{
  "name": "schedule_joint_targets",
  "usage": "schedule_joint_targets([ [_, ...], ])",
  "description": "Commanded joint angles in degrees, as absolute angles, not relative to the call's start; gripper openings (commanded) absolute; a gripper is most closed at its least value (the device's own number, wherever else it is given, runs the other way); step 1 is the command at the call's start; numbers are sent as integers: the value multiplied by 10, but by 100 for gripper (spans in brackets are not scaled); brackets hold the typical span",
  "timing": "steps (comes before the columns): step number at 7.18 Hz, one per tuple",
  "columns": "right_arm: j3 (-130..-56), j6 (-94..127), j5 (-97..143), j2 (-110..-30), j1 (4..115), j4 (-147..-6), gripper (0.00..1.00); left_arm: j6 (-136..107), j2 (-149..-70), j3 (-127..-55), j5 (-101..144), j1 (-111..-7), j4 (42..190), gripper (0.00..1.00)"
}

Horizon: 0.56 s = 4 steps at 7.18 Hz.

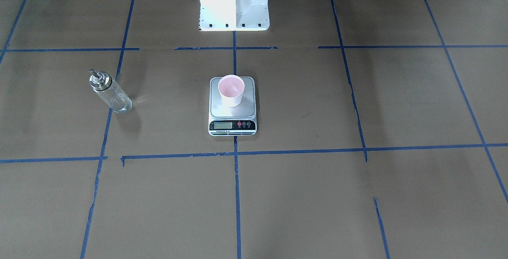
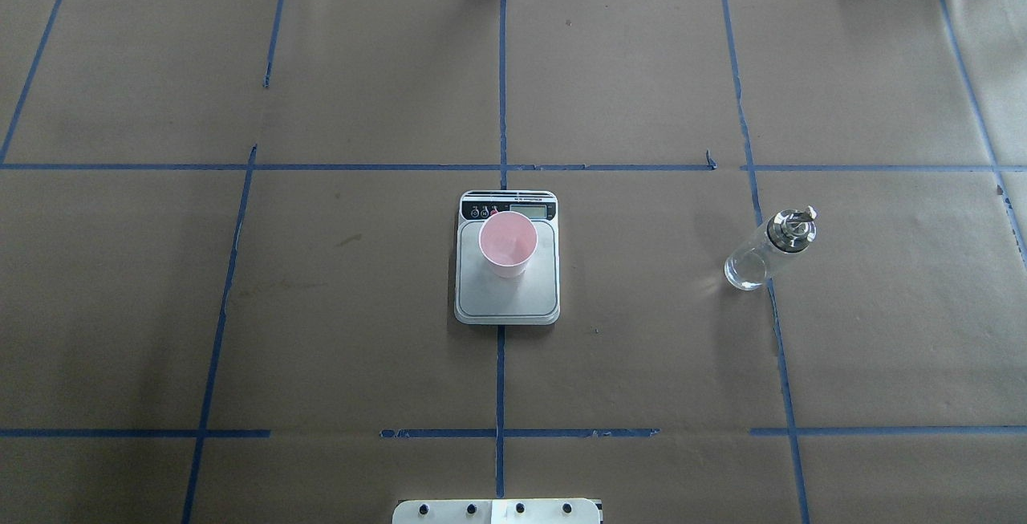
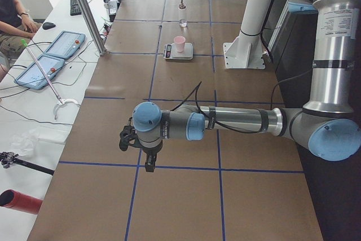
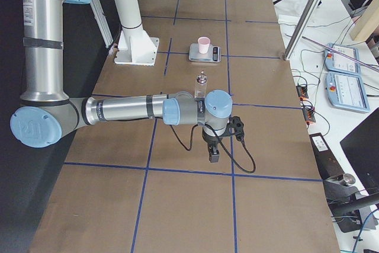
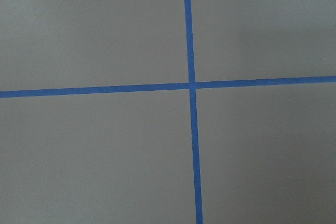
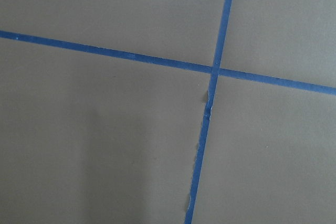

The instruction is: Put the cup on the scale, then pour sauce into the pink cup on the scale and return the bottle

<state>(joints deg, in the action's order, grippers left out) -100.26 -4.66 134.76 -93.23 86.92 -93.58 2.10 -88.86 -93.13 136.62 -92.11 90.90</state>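
From across the desk [image 1: 357, 195], the cup [image 1: 231, 89] stands upright on the scale [image 1: 234, 110], with the bottle [image 1: 110, 91] well apart. Overhead, the bottle looks like clear glass. I'd judge it stiff, slick and breakable, best pinched mid-body below its metal cap. The side views show the left claw [image 3: 148, 165] and right claw [image 4: 214, 158] far off. I cannot tell whether they are spread or pressed together. The wrist views show only tape lines.

Obstacles: the cup [image 2: 507, 245] standing on the scale [image 2: 507, 301] at the centre of the table [image 2: 321, 307], the bottle [image 2: 754, 261] upright well apart on the robot's right, and the white pedestal [image 1: 234, 13] on the scale's robot side. Wide bare table lies between cup and bottle, with open space above both.
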Motion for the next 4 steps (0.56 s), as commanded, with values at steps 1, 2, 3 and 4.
schedule_joint_targets([
  [1,-1010,-47,1353,-934,871,-954,100,18,-886,-933,1366,-921,910,100],
  [2,-1014,-47,1350,-935,871,-959,100,18,-886,-933,1365,-921,910,100],
  [3,-1022,-47,1340,-940,871,-961,100,18,-887,-933,1364,-921,909,100],
  [4,-1026,-47,1333,-941,871,-961,100,18,-887,-933,1361,-921,910,100],
])
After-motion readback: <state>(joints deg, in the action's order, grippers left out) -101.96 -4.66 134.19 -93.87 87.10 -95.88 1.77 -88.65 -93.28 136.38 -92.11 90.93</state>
